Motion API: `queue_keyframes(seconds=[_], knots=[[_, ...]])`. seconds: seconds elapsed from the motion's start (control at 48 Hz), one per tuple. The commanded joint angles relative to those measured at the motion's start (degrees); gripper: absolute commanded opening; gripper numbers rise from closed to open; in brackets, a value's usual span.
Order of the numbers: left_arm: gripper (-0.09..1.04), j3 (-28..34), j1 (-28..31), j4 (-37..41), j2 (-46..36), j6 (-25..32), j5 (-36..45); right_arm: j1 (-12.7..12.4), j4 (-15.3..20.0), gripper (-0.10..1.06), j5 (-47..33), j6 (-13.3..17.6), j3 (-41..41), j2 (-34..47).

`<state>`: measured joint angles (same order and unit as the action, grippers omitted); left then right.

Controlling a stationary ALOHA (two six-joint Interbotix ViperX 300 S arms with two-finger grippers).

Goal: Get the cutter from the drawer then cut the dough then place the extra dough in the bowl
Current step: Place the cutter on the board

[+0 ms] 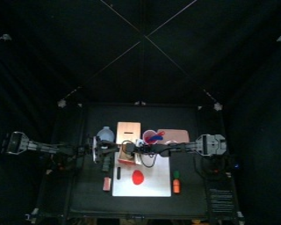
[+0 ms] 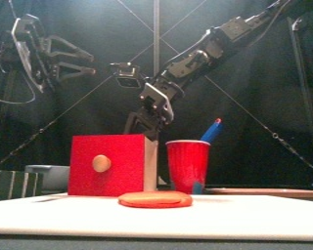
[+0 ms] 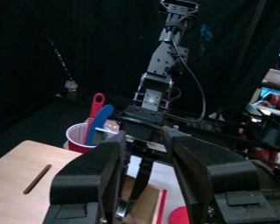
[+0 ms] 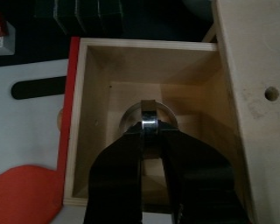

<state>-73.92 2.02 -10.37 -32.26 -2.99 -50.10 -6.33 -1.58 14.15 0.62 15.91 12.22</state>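
The pale wooden box [image 1: 131,129] has its drawer [image 4: 143,79] pulled out, red front [image 2: 107,166] facing forward. My right gripper [image 4: 149,131] reaches down into the drawer, jaws nearly together around the metal cutter [image 4: 149,114]. From the front, that right gripper [image 2: 149,119] is seen dipping behind the red front. A flat red dough disc [image 2: 156,199] lies on the white board [image 1: 161,186]. My left gripper [image 2: 62,61] hangs open high at the left, holding nothing. The blue-grey bowl [image 1: 105,136] stands at the back left.
A red cup [image 2: 188,166] holding a blue knife [image 2: 211,128] stands right of the drawer, close to the right arm. The board's grip hole [image 4: 38,87] shows beside the drawer front.
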Motion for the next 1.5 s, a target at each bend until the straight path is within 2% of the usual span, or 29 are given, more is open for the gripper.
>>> queue_keyframes(seconds=[0.021, 0.229, 0.333, 0.396, 0.5, 0.604, 0.875, 0.958, 1.104, 1.167, 1.271, 1.375, 1.438, 1.5], knots=[[0.78, 0.3, 0.5, 0.0, -1.0, 0.1, -0.5, 0.1, 0.0, 0.44, -0.3, -0.1, 0.2, -7.3], [0.78, -1.1, 2.8, -0.7, -1.9, 0.1, -0.5, 0.9, -1.1, 0.44, -0.2, -0.5, 8.8, -21.3], [0.78, -1.2, 4.3, -1.1, -1.8, 0.1, -0.1, 2.5, -3.1, 0.44, -0.2, -0.1, 19.0, -29.3], [0.78, -1.1, 5.5, -1.1, -1.8, 0.1, -0.1, 4.4, -3.5, 0.44, -1.1, -0.1, 25.9, -33.4], [0.78, -0.1, 7.3, -1.1, -1.2, 0.1, -0.1, 6.7, -3.5, 0.44, -5.9, 0.0, 35.1, -36.2], [0.78, 2.3, 8.8, -0.9, 1.1, 0.3, 0.0, 6.8, -3.1, 0.44, -10.0, 0.0, 39.6, -35.4], [0.78, 11.5, 16.0, 4.5, 13.8, 0.3, 0.0, 7.0, -3.2, 0.45, -10.0, -0.1, 40.3, -31.4], [0.78, 14.2, 20.4, 6.4, 18.0, 0.4, -0.7, 7.1, -2.4, 0.48, -9.9, 0.0, 40.3, -30.2], [0.78, 19.9, 25.3, 11.7, 23.8, 0.3, -0.7, 8.0, 1.2, 0.63, -9.0, 0.1, 39.9, -29.8], [0.78, 22.5, 26.4, 14.6, 25.1, 0.4, -0.7, 8.0, 3.9, 0.71, -8.3, 0.1, 39.5, -29.8], [0.78, 25.1, 28.7, 17.3, 26.2, 0.4, -0.7, 7.9, 5.8, 0.75, -8.2, 0.1, 38.2, -29.8], [0.78, 26.8, 31.2, 18.9, 27.2, 0.4, -0.5, 7.5, 5.1, 0.75, -9.0, -0.1, 35.7, -29.5], [0.78, 28.0, 32.7, 19.4, 28.7, 0.4, -0.2, 6.5, 2.7, 0.75, -9.7, -0.9, 33.1, -28.1], [0.78, 29.2, 33.8, 19.6, 30.8, 0.4, -0.1, 5.1, -1.1, 0.74, -9.9, -0.3, 31.4, -25.6]])
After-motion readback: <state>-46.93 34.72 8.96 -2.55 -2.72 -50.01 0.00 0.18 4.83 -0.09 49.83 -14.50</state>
